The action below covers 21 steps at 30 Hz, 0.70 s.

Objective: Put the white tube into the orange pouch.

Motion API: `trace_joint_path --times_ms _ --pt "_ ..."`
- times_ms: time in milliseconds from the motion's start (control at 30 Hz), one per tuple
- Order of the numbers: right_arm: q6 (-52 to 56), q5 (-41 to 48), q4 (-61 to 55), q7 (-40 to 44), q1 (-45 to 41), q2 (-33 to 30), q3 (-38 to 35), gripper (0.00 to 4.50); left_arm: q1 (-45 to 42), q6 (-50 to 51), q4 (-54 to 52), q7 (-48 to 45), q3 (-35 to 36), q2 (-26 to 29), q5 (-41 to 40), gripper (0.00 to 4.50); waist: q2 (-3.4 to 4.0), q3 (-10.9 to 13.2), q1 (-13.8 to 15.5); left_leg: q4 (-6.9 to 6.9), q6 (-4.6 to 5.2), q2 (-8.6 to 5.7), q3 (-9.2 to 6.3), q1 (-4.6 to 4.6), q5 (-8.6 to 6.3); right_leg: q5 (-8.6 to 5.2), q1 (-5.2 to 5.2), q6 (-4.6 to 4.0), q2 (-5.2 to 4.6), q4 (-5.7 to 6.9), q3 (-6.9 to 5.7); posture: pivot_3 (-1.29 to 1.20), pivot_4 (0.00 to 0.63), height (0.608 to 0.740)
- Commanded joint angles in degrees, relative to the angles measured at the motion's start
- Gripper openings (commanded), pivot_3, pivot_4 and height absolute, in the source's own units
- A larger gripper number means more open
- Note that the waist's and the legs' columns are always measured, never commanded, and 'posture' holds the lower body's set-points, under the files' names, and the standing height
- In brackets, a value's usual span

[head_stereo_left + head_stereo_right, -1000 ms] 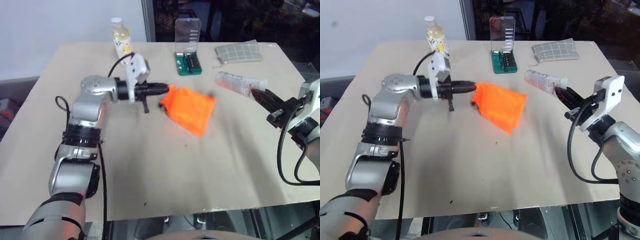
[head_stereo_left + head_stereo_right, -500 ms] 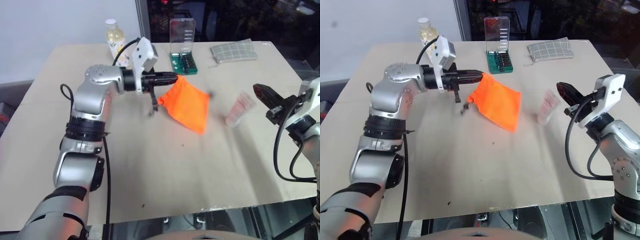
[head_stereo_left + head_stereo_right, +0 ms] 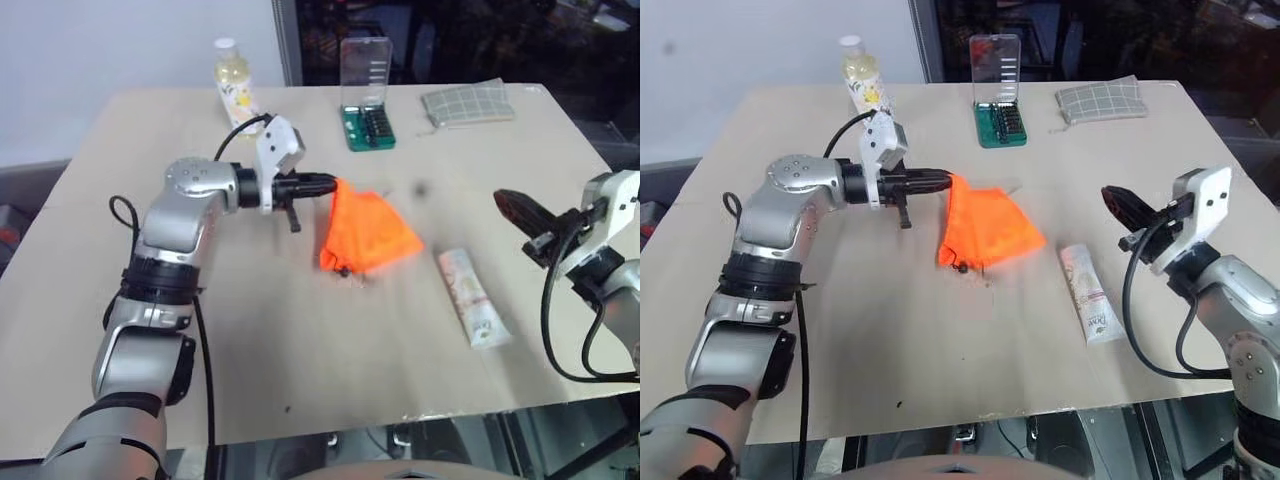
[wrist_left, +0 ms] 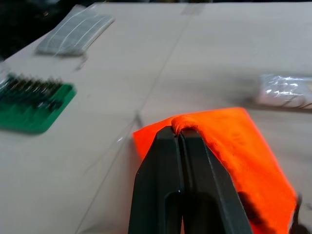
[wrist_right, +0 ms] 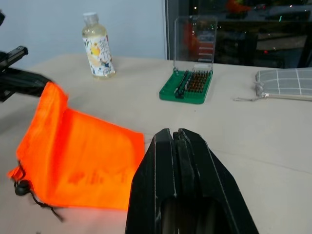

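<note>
The left gripper reaches level across the tabletop, black fingers pinched together. The right gripper hovers near the right edge, clamped, empty.

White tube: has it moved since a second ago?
Yes. The white tube left the right gripper and now lies on the table nearer the robot, farther from the checked pouch.

Both arms are silver-grey metal with black joint rings. Each ends in a white wrist block, black loose cables and two black fingers.
</note>
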Motion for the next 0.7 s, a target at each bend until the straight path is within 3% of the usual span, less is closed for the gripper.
trace_joint_path --times_ms 33,233,367,567,700 --pt "-2.2 -2.2 -0.9 0.6 -0.7 0.4 0.9 0.08 1.0 -4.3 0.5 -0.2 1.2 3.9 2.5 0.0 0.0 0.0 -0.1 0.0 0.0 0.01 0.01 0.0 0.0 0.0 0.0 0.0 0.01 0.0 0.0 0.0 0.15 0.74" --pt "-1.2 -2.0 -3.2 0.9 -1.5 1.7 4.3 0.08 12.6 1.3 -11.8 -5.6 2.5 9.3 -2.8 0.0 0.02 0.0 0.0 -0.06 -0.01 0.03 0.1 0.0 -0.01 0.0 -0.04 -0.01 -0.06 -0.08 0.08 0.0 0.15 0.74" --pt "0.7 -2.1 -6.1 0.5 -3.1 3.8 11.6 0.08 19.0 7.3 -20.1 -5.7 3.8 10.5 -7.0 0.0 0.02 0.0 0.2 -0.07 -0.03 0.03 -0.07 -0.06 -0.02 -0.04 -0.02 -0.08 -0.14 -0.18 -0.07 0.0 0.15 0.74" --pt "2.9 -4.2 -8.4 -0.3 -5.5 6.3 20.1 0.08 23.3 15.9 -28.8 -7.0 5.0 12.0 -14.3 0.0 0.05 0.0 0.0 -0.07 -0.2 0.03 -0.13 -0.02 -0.06 -0.14 0.0 -0.26 -0.19 -0.14 -0.14 0.0 0.15 0.74" --pt "6.5 1.5 -10.7 0.4 -6.2 7.4 22.0 0.08 23.2 15.3 -28.2 -5.6 4.4 12.2 -13.7 0.0 0.06 0.0 0.1 -0.07 -0.22 0.03 -0.17 -0.02 -0.05 -0.14 0.0 -0.26 -0.18 -0.14 -0.19 0.0 0.15 0.74"
